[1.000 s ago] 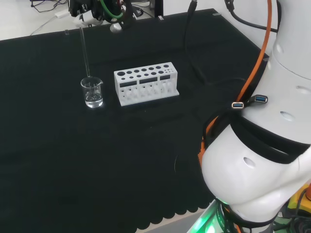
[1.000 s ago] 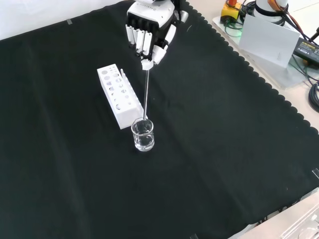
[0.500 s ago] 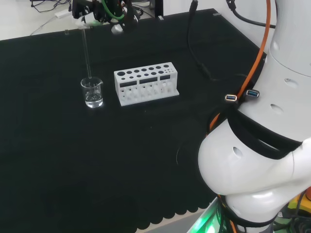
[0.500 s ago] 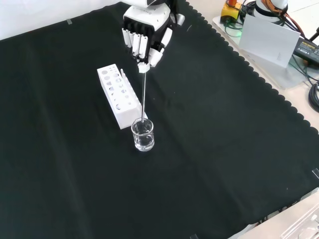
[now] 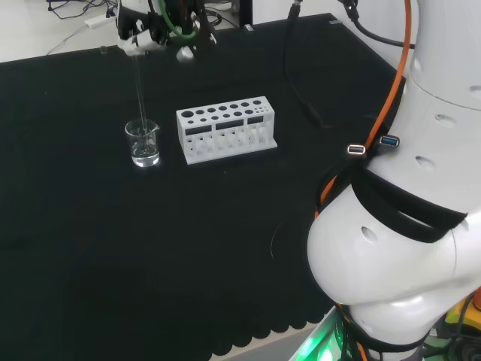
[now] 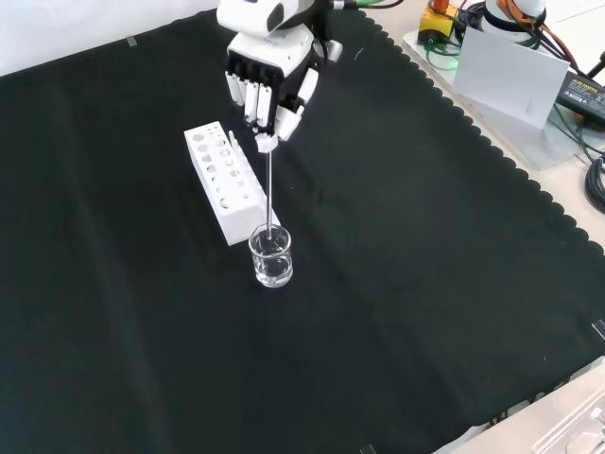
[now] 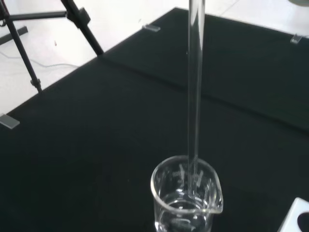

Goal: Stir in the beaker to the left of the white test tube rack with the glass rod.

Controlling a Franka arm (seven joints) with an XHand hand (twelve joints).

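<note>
Rod in beaker, stirring.
Our hand (image 6: 269,80) pinches the glass rod (image 6: 270,184) at its top; its tip sits in the beaker (image 6: 271,257) below the hand. Thin, slippery, brittle, so we keep hold at the top.

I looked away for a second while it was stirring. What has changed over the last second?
In the front view the hand, pinching the glass rod as before, moved left and slightly down, bringing the rod from a lean to nearly upright. The rod's lower end stayed inside the beaker. The beaker and the white test tube rack kept their places.
</note>
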